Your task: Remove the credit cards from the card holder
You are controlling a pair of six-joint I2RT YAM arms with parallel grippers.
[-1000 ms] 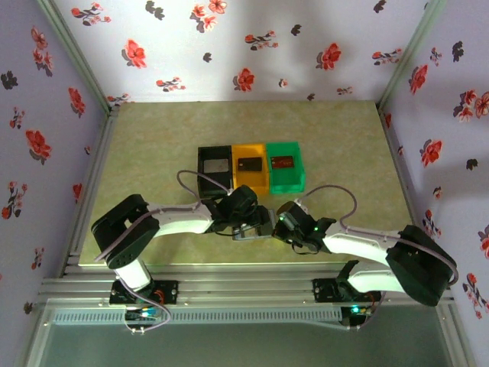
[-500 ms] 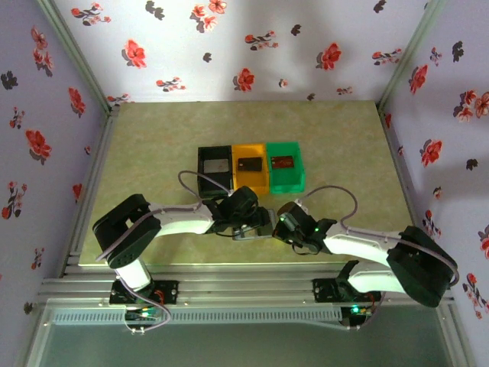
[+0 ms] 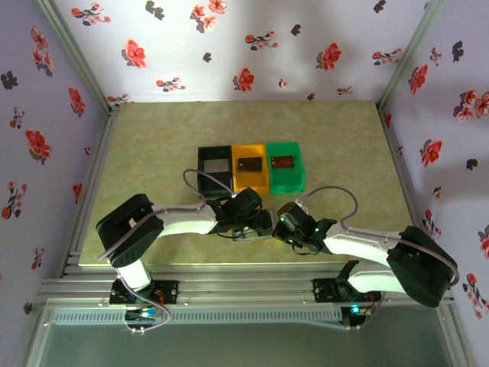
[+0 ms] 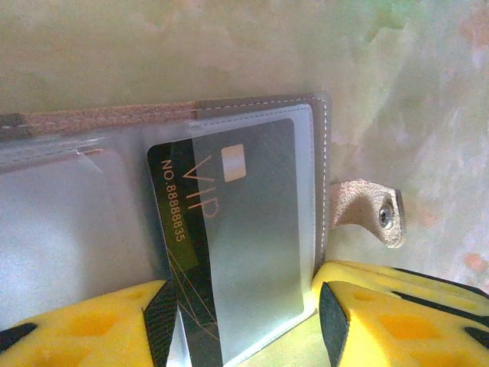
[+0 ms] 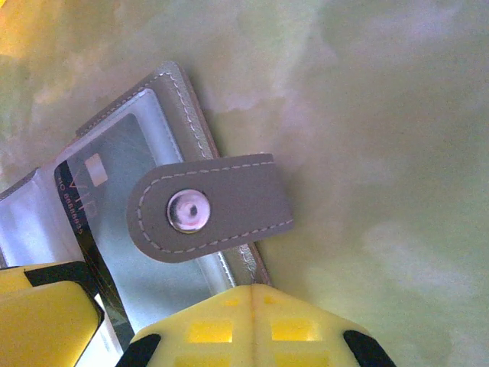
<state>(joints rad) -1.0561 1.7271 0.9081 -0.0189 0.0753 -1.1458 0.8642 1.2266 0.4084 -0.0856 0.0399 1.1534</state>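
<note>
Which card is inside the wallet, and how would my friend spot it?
Find the orange bin in the middle of the table; just on its near side lies the open grey card holder. One card is tucked in its clear plastic pocket. Unlike the loose card in that bin, it sits under plastic and shows gold VIP lettering with a number beside it.

The top camera looks down from behind the arms over the whole counter (image 3: 153,145). Both wrist cameras (facing down) sit close over the same card holder (image 4: 76,199).
</note>
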